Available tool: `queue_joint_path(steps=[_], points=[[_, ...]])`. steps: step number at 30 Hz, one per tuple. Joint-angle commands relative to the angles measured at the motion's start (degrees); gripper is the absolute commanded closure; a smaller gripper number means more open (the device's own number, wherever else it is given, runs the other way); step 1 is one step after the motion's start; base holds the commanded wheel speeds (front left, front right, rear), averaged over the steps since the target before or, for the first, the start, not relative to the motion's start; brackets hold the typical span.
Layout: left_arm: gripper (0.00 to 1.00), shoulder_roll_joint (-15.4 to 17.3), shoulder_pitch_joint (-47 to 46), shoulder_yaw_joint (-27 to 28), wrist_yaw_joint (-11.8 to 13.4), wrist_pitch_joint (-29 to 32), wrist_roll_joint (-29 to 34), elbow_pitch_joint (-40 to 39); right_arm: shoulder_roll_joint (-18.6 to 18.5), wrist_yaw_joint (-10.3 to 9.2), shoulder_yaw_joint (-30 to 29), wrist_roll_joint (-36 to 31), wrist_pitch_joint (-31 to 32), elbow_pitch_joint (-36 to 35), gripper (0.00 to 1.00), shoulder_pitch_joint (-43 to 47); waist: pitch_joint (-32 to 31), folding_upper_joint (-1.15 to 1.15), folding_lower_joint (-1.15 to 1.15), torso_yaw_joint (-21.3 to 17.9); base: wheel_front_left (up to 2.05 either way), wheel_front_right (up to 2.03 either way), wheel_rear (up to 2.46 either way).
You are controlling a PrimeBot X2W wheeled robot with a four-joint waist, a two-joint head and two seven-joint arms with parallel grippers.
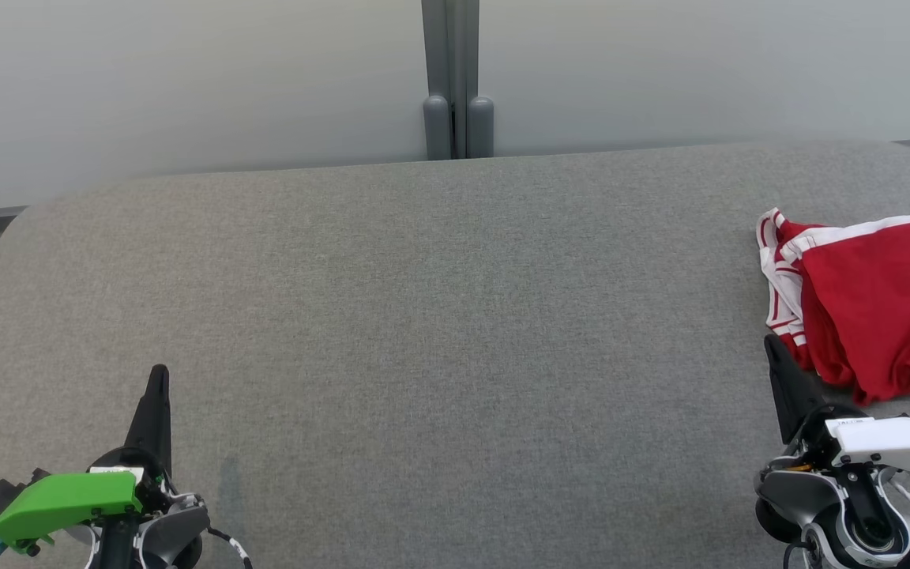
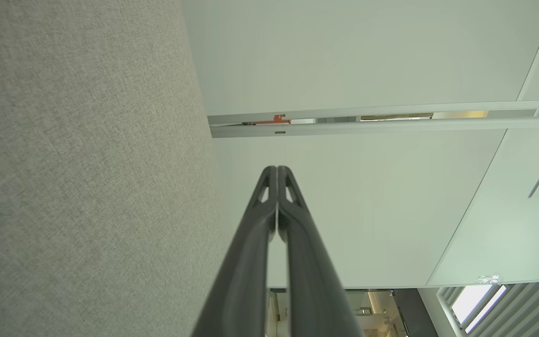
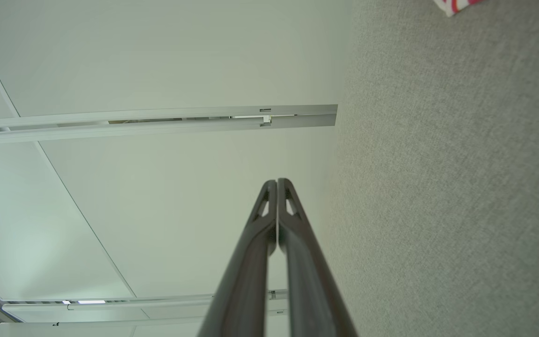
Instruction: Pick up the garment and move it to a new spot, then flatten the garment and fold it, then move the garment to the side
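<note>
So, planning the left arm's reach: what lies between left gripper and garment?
Head view: bare grey surface from left gripper to garment; the right gripper sits by the garment's near edge.

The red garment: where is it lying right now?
In the head view the red garment lies loosely folded at the right edge of the grey surface, just past the tips of the shut right gripper.

Garment (image 1: 874,308) was red with white bands and stripes; table surface (image 1: 423,316) was mottled grey fabric; left gripper (image 1: 159,378) and right gripper (image 1: 773,345) fingers were black.
</note>
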Motion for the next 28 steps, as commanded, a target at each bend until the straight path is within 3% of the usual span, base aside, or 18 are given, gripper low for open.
queue_joint_path(steps=[1,28], points=[[1.0,0.0,-1.0,0.3,-0.2,0.1,-0.2,0.1,0.1,0.02,-0.1,0.0,0.3,0.1,1.0,-0.6,0.0,0.0,0.0,0.0,0.0,0.0,0.0],[1.0,-0.5,-1.0,0.8,-0.2,0.6,0.5,0.1,0.5,0.02,-0.7,-0.6,0.7,0.1,1.0,-0.5,0.0,0.0,0.0,0.0,0.0,0.0,0.0]])
